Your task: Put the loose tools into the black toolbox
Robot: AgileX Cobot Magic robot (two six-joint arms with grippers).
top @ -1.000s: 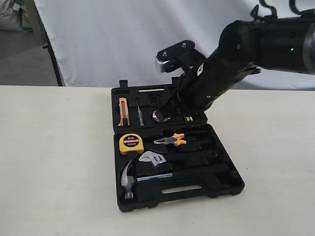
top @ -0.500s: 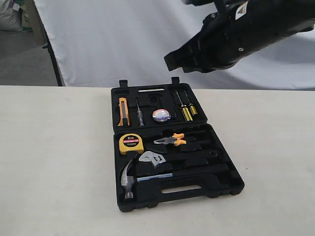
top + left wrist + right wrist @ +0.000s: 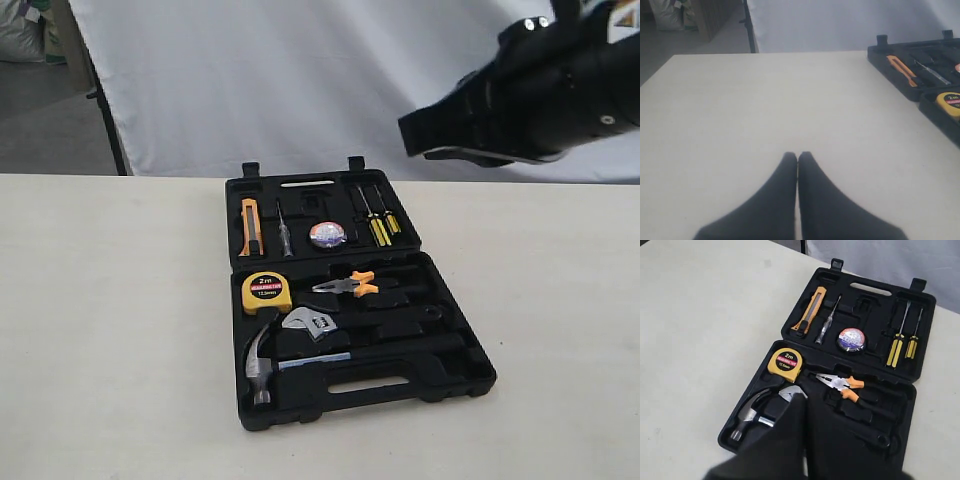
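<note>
The claw hammer (image 3: 300, 362) lies in the front recess of the black toolbox (image 3: 450, 380), its steel head at the case's left end. The adjustable wrench (image 3: 310, 323) sits in the recess just behind it. The small roll of tape (image 3: 327, 235) rests in a round pocket in the opened lid half. All three lie well below the right gripper (image 3: 408, 135), which hangs high over the table (image 3: 100, 330). In the exterior view its tips sit above the lid's far right corner, touching nothing.

That gripper's fingers are pressed together with nothing between them. In its own wrist view the tips (image 3: 804, 400) hang over the wrench (image 3: 789, 391) and beside the hammer head (image 3: 747, 412).

Also in the case, all beneath this gripper, are a yellow tape measure (image 3: 266, 291), orange-handled pliers (image 3: 350, 285), an orange utility knife (image 3: 250, 227), a slim tester screwdriver (image 3: 285, 238) and two yellow-handled screwdrivers (image 3: 380, 225).

The left gripper (image 3: 797, 156) is closed too, finger against finger, above bare tabletop, with the toolbox well apart from its tips. A white backdrop (image 3: 250, 80) stands behind the table.
</note>
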